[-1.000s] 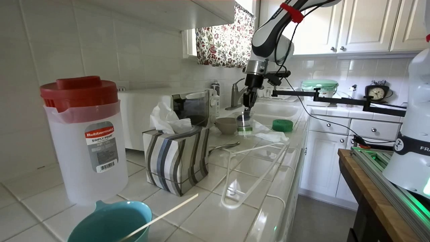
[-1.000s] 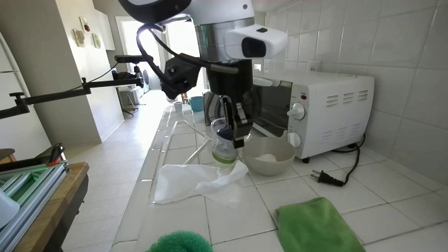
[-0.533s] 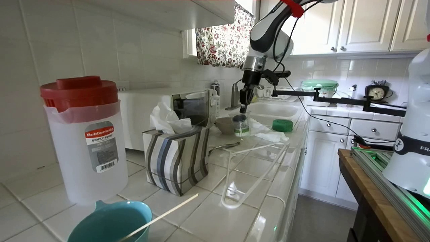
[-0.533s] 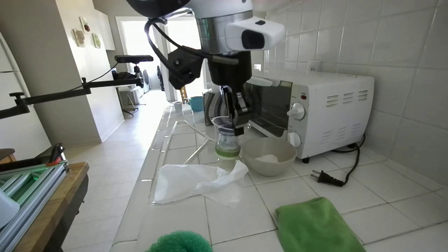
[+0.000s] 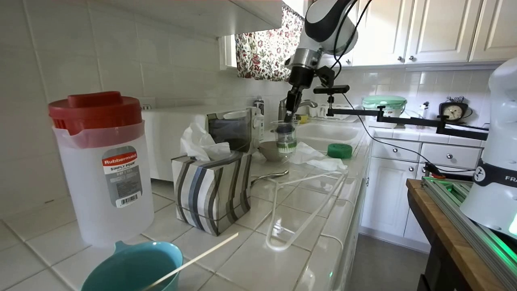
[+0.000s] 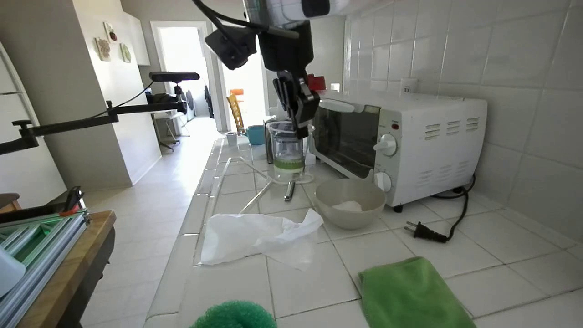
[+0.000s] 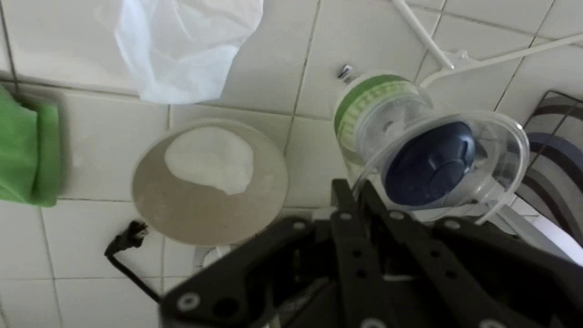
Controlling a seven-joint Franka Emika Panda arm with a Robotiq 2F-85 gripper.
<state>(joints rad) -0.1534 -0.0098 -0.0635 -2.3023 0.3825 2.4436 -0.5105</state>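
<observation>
Your jaws are pinching the rim of a clear cup (image 7: 524,150), which is hanging beneath them, above the worktop (image 6: 382,248); a dark blue rounded piece (image 7: 428,164) is sitting inside. In the wrist view, a bowl (image 7: 205,214) is standing left of the jaws; a white sheet (image 7: 182,54) is lying farther off.

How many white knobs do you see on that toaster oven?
2: an upper knob and a lower knob, both beside the glass door of the toaster oven. Others may be hidden, since its front shows only at an angle.
</observation>
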